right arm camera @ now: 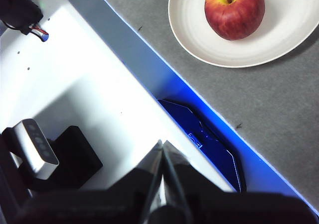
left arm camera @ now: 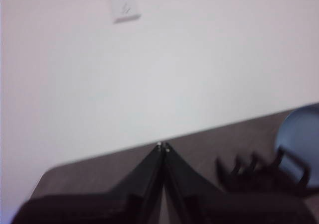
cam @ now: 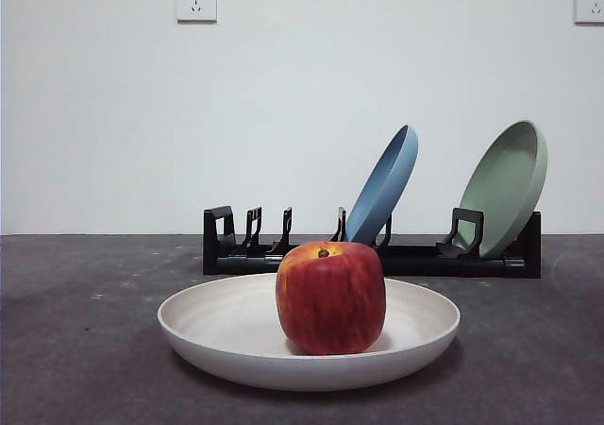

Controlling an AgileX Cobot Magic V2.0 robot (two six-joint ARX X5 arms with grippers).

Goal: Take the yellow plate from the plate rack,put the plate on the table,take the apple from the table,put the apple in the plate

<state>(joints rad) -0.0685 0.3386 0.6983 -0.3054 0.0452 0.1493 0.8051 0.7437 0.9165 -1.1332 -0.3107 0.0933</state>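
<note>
**Already plated: apple sits in the cream plate, both arms clear**

Nearest the front camera, the yellow plate [cam: 236, 335] lies flat on the surface [cam: 75, 349], a wide, shallow, matte cream disc with a raised, smoothly rounded rim. The apple [cam: 330, 296] stands upright just right of the plate's middle, blocky and rounded, its red skin streaked faintly with yellow and turning yellow-orange around a short dark stem. The surface is dark grey, rough and matte, flecked with small pale specks, and bare grey stretches lie open to either side of the plate.

Behind the plate, apart from it, the plate rack [cam: 425, 258] runs long and low, black plastic with pairs of upright slotted posts. Its left-hand slots stand unfilled. A blue plate [cam: 385, 184] leans to the right in a middle slot, and a pale green plate [cam: 505, 187] leans likewise at the right end. Farther back rises a plain white wall with two sockets high up.

Neither arm shows in the front view. The left gripper [left arm camera: 163, 146] is raised, its jaws clenched tip to tip on nothing, with the rack's posts and the blue plate blurred beyond it. The right gripper [right arm camera: 162, 143] hangs over a white ledge beside the surface's near edge, jaws likewise pressed together and holding nothing, well apart from the plate and apple.
</note>
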